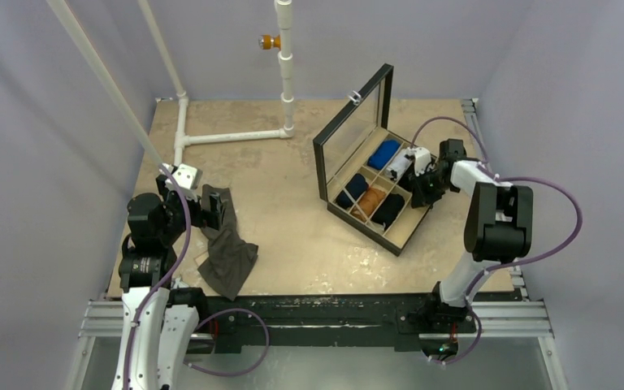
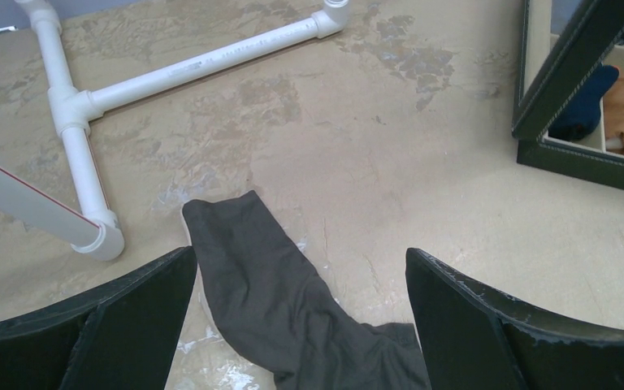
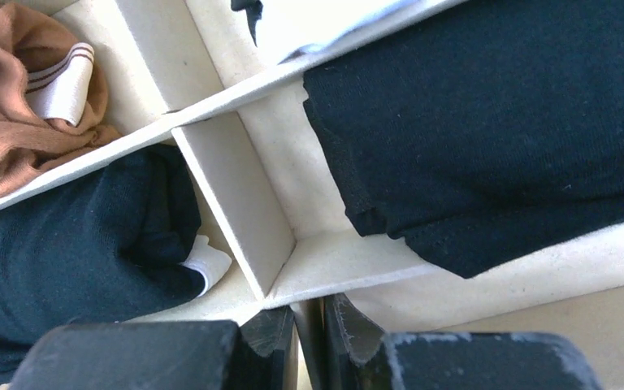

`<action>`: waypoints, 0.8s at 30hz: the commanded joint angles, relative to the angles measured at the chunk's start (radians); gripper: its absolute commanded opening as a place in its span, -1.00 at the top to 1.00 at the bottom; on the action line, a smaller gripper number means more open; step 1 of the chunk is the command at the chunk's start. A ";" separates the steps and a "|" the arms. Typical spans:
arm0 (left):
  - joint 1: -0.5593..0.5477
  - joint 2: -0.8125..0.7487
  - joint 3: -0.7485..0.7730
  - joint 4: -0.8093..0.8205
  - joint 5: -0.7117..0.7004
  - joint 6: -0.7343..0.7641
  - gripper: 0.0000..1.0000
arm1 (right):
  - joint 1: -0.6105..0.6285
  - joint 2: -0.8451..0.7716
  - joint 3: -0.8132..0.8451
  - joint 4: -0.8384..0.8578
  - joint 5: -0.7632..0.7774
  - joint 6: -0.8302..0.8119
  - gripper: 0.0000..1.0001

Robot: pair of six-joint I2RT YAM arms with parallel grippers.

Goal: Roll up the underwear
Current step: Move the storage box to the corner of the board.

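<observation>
**Underwear flat on the counter, left claw poised over it**

The underwear (image 1: 229,244) lies unrolled on the left part of the counter (image 1: 292,236), a loose, crumpled strip well apart from the box (image 1: 366,231). No fold or roll shows in it, so the task looks barely begun.

The left claw (image 2: 299,268) hangs well above the cloth, released to full width, with one finger on each side of the strip. That spread seems meant to straddle the fabric so an edge can be pinched and turned over. The tips do not touch the cloth. The left arm is folded low and close to its base, wrist held nearly level.

The right arm stands with its elbow high and its forearm bent in over the open box. The right claw (image 3: 309,337) is clenched almost shut with a thin wall of the box between the tips. It sits over a cream divider (image 3: 236,195), beside a black roll (image 3: 487,122). From there it plays no part in the rolling yet.
</observation>
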 commanded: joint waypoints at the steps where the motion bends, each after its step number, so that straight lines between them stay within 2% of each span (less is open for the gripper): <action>1: -0.004 0.010 0.004 0.028 0.022 0.011 -1.00 | -0.098 0.148 0.114 0.148 0.046 0.146 1.00; 14: -0.004 0.018 0.007 0.028 0.020 0.010 -1.00 | -0.178 0.347 0.377 0.172 0.148 0.327 1.00; 24: -0.004 0.018 0.008 0.029 0.028 0.007 -1.00 | -0.174 0.398 0.448 0.195 0.093 0.537 0.85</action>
